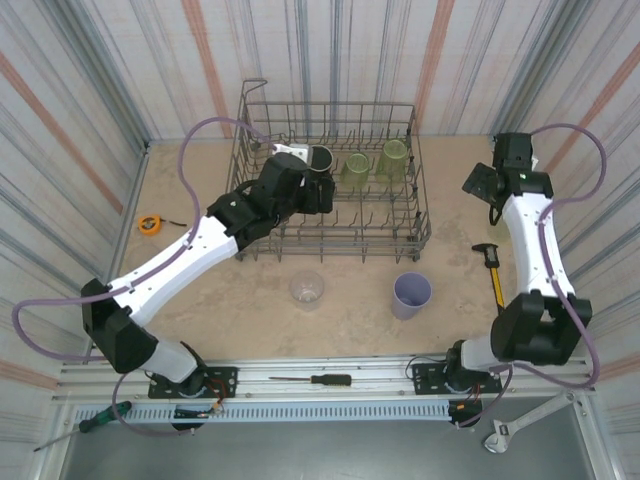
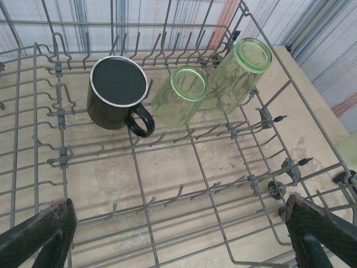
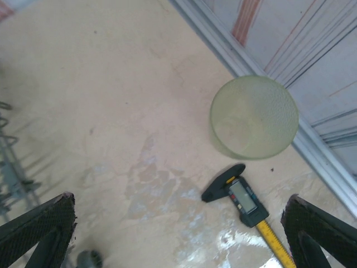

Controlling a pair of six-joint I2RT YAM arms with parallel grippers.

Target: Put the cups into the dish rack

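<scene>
Three cups sat upside down in the dish rack (image 1: 418, 205) at the middle of the table's far edge: a black mug (image 2: 117, 89) and, just beside it, two olive-green tumblers (image 2: 184, 92) leaning on the tines. The left gripper (image 2: 178, 234) hovered over the rack's bare wires, jaws spread wide, holding nothing. On the table (image 1: 240, 310), between rack and near edge, stood a clear cup (image 1: 307, 289) and a lavender cup (image 1: 411, 295), apart from each other. The right gripper (image 3: 178, 234), likewise wide and empty, hung near a third green tumbler (image 3: 254, 117) by the right edge, just beside a caliper (image 3: 240, 198).
</scene>
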